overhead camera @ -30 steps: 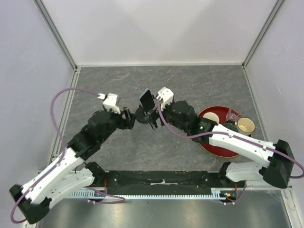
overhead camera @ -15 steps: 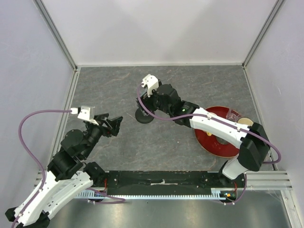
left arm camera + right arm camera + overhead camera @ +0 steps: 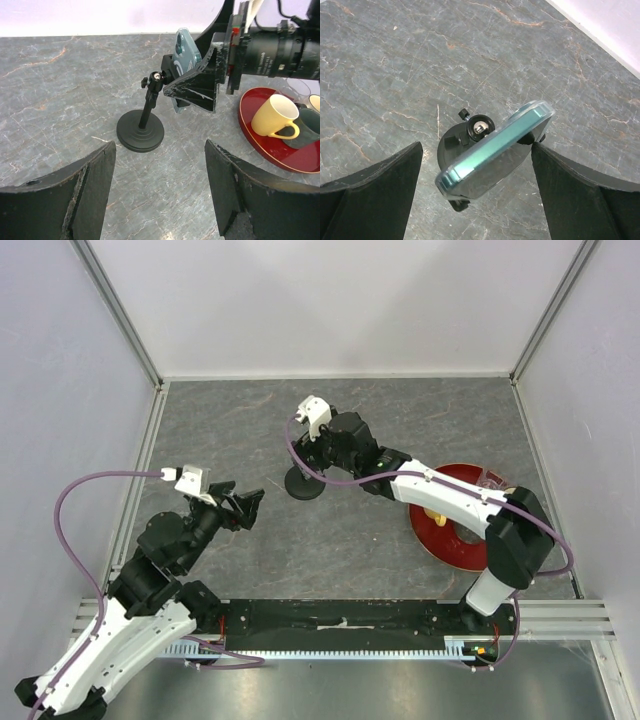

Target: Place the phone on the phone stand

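Seemingly the phone (image 3: pixel 495 145) already sits in the clamp on top of the phone stand (image 3: pixel 140 131), leaning, not flat. The right gripper (image 3: pixel 476 146) straddles it with fingers apart and a gap showing on at least one side, so it's likely bracketing the phone to check the seat or let go, not squeezing. The left gripper (image 3: pixel 158 149) hangs spread and empty, well apart from the stand, probably parked out of the way. The left wrist view gives the stand's rod, the disc base on the desk (image 3: pixel 60 90), and a red tray (image 3: pixel 280 156) with mugs off to the stand's side. The right wrist view misses the tray and mugs but shows the phone's teal edge and the finger gaps from above.
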